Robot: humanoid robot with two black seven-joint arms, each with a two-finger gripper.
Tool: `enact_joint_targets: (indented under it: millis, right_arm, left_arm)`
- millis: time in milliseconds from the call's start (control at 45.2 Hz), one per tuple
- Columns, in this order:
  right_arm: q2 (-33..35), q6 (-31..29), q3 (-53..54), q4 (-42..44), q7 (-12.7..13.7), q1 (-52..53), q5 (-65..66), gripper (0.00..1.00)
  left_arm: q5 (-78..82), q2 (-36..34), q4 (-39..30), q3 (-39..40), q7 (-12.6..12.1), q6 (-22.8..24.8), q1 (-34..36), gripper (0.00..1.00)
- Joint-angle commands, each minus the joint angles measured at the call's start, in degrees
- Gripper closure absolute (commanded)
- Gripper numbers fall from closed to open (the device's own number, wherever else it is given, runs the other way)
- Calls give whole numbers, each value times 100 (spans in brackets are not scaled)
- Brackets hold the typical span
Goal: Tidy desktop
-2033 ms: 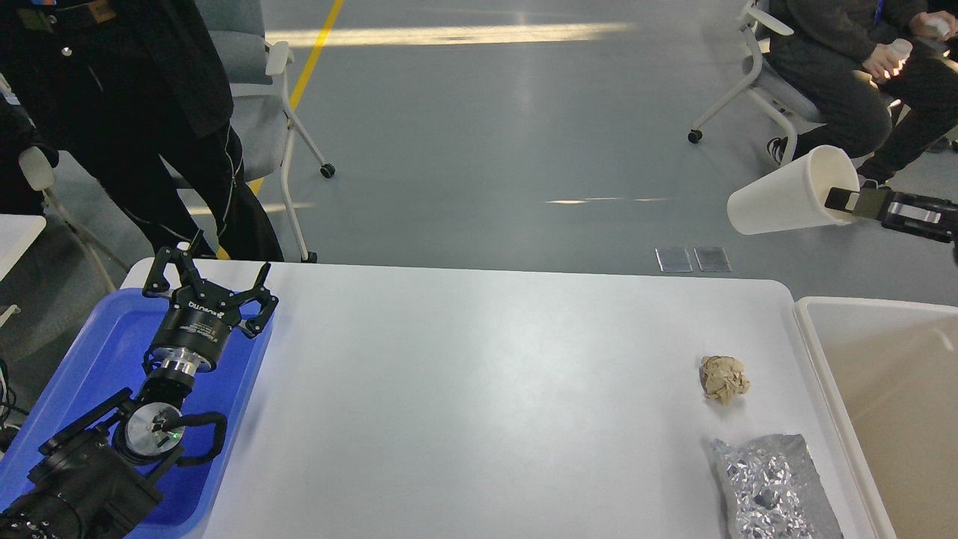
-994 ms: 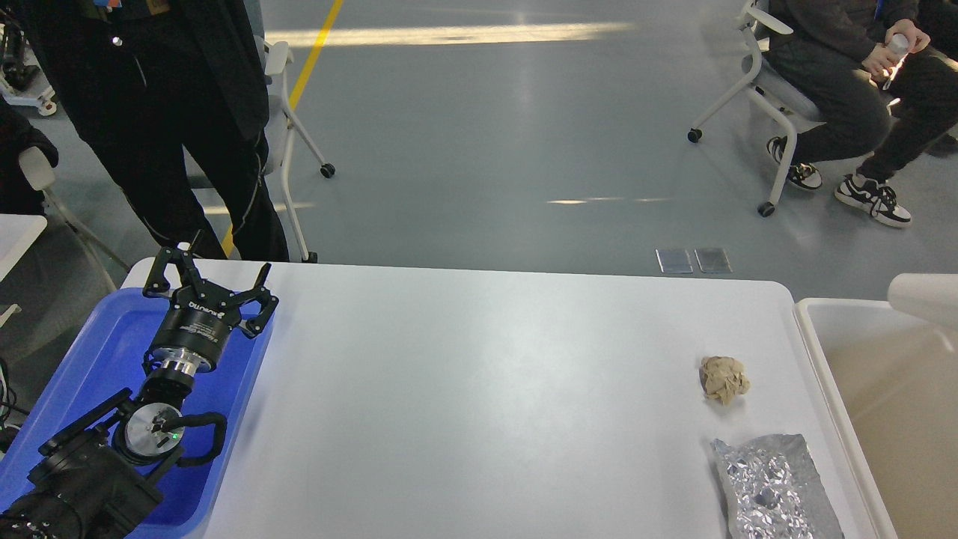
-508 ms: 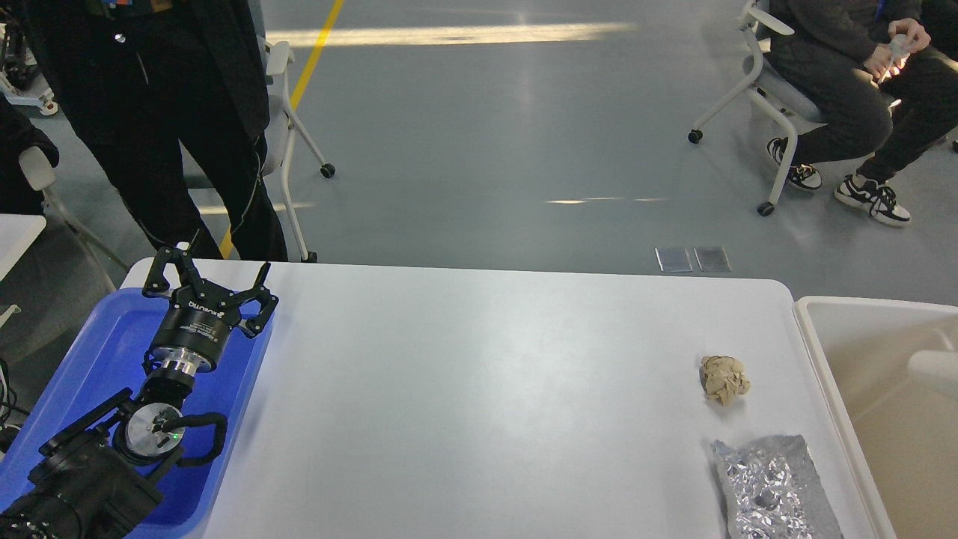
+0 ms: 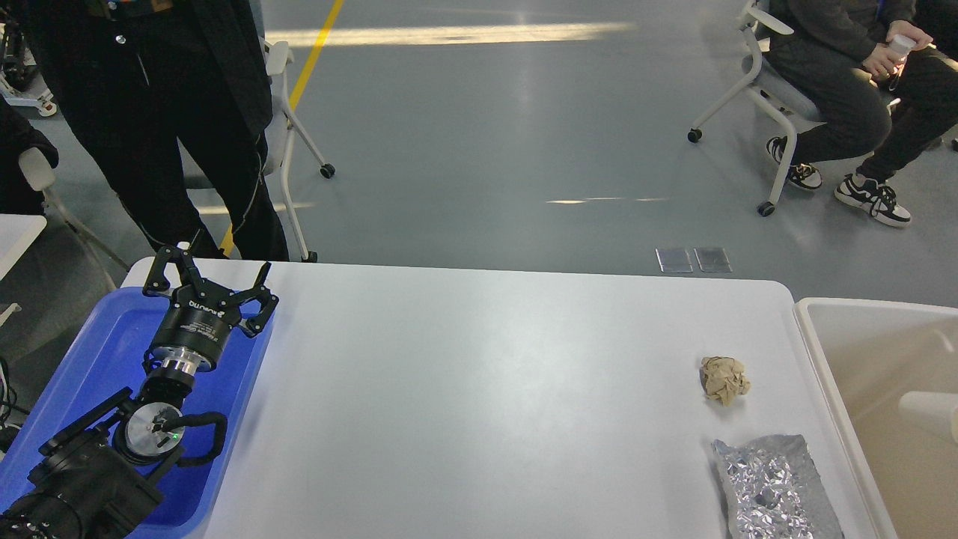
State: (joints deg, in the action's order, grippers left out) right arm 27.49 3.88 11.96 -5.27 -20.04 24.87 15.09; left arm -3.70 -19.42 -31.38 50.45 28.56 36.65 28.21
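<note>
The white desktop (image 4: 479, 389) fills the middle of the head view. A crumpled beige paper ball (image 4: 724, 379) lies on it near the right side. A crinkled silver foil packet (image 4: 775, 486) lies just in front of the ball at the right front. A white paper cup (image 4: 930, 407) is held by my right gripper inside the beige bin at the right edge. My left gripper (image 4: 211, 273) is open and empty, held above the far end of the blue tray. My right gripper is out of view.
A blue plastic tray (image 4: 90, 352) sits at the left edge under my left arm. A beige-white rimmed bin (image 4: 816, 352) stands at the right edge of the desk. A person in black (image 4: 150, 112) stands behind the left corner. A seated person (image 4: 853, 82) is at far right.
The right gripper held the white cup above the bin, then left the view. The cup has been lowered into the bin, still in the gripper. The left arm has not moved.
</note>
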Motion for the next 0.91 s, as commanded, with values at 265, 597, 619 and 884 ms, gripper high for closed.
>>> enact_joint_targets:
  millis: [265,597,619,884]
  right_arm:
    - [-324,52,78,422,132,27,-6,100]
    - [-315,272,87,422,132,238,-6,1]
    - [-297,263,87,422,132,247,-6,0]
    - [-218,272,69,422,123,334,-6,0]
  left_arm:
    - [0,0,0,0,0,0,0,0]
    - [1,0,0,0,0,0,0,0]
    - [1,0,0,0,0,0,0,0]
    - [1,0,0,0,0,0,0,0]
